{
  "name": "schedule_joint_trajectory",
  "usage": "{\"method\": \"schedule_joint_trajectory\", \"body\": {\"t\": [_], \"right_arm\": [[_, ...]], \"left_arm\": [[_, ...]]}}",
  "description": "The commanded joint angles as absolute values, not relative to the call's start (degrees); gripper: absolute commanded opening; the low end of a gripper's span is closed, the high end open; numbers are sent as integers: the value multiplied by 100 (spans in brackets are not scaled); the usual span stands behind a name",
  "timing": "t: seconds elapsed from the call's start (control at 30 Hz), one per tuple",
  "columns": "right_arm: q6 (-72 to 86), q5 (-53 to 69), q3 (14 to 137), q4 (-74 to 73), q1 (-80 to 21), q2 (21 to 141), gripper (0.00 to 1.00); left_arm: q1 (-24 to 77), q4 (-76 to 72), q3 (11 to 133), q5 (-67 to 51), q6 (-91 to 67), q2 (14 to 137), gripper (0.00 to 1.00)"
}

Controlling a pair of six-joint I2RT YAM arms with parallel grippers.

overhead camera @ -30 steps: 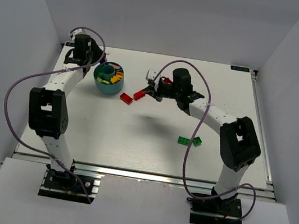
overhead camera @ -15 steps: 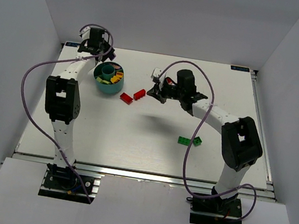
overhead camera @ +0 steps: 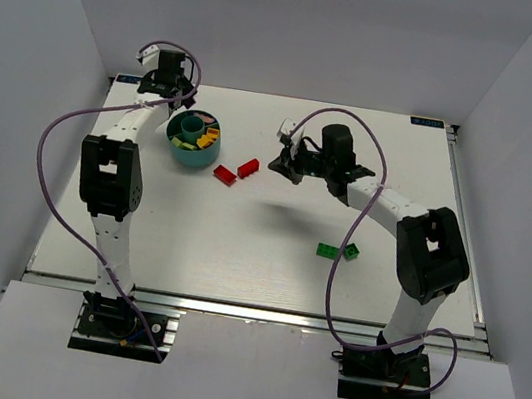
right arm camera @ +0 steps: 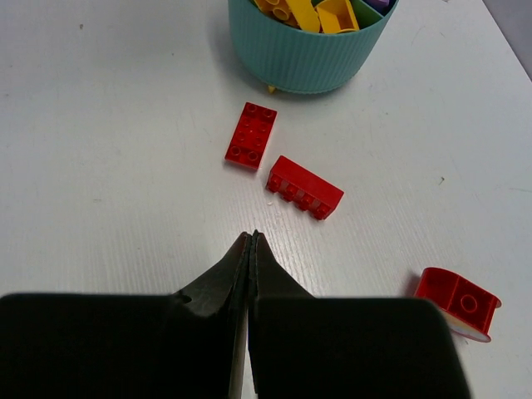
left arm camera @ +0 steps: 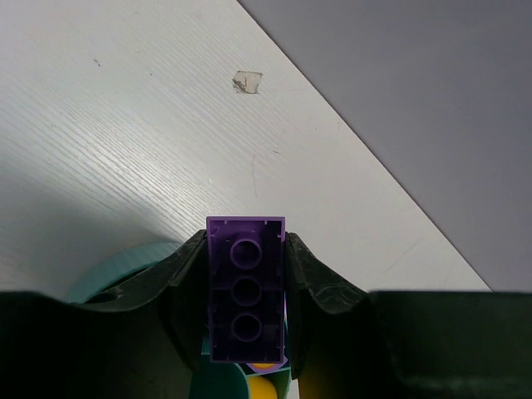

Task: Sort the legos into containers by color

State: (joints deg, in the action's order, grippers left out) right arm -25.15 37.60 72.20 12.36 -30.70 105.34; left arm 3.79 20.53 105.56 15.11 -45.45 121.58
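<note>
Two arms: both reach over the far half of the white bench (overhead camera: pixel 237 256), the left arm at its far-left corner and the right arm near the middle.
Left fingers (left arm camera: pixel 193 283): clamped on a purple brick (left arm camera: pixel 245 291), one finger against each long side.
Purple brick: held in the air with its hollow underside and three round tubes facing the left wrist camera. It sits over the far-left rim of the teal cup (left arm camera: pixel 116 270); whether it touches the rim cannot be told.
Right fingers (right arm camera: pixel 249 249): pressed together with nothing between them, over bare bench and pointing toward the cup.
Teal cup: upright on the far-left part of the bench. Yellow pieces (right arm camera: pixel 307 12) fill the compartments on the side facing the right arm, and a bit of purple (right arm camera: pixel 378 4) shows in another.
Red legos: a flat red brick (right arm camera: pixel 251 135), studs up, lies just beside a longer red brick (right arm camera: pixel 304 187). Both are near the cup, between it and the right fingers.
Third red piece: a curved one (right arm camera: pixel 457 301) lies apart from that pair, to the right in the right wrist view.
Green legos: two pieces (overhead camera: pixel 327 251) and (overhead camera: pixel 350 250) lie just beside each other on the bench, nearer the right arm's base and well apart from the cup.
</note>
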Motion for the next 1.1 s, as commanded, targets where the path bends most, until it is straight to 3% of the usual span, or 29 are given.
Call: {"method": "schedule_joint_trajectory", "body": {"t": [0.0,0.37,0.5,0.6,0.63,0.7,0.77,0.9,1.07], "right_arm": [[-2400,3753,7172,1397,-3050,10248,0],[-2408,3691,7154,1336,-3041,10195,0],[-2347,3875,7364,1143,-3015,10178,0],[-1361,4218,8084,914,-2918,10327,20],[-901,4349,8312,923,-2822,10501,39],[440,4640,9094,800,-2778,10721,58],[1183,4894,9525,782,-2777,11047,87],[2644,5168,10150,1361,-2812,11487,89],[2575,5150,10134,1494,-2892,11532,89]], "left_arm": [[369,1960,10538,1714,-4333,12059,0],[369,1741,10565,1617,-4193,12208,0],[369,934,9979,866,-3956,11770,0],[360,46,9154,179,-3972,11069,0],[369,-234,8949,54,-4138,10874,0],[378,-710,8562,-315,-4367,10331,0],[404,-1183,7974,-675,-4771,9986,0],[702,-1556,7313,-879,-5264,9300,0],[809,-1291,7128,-132,-4790,8666,0]]}}
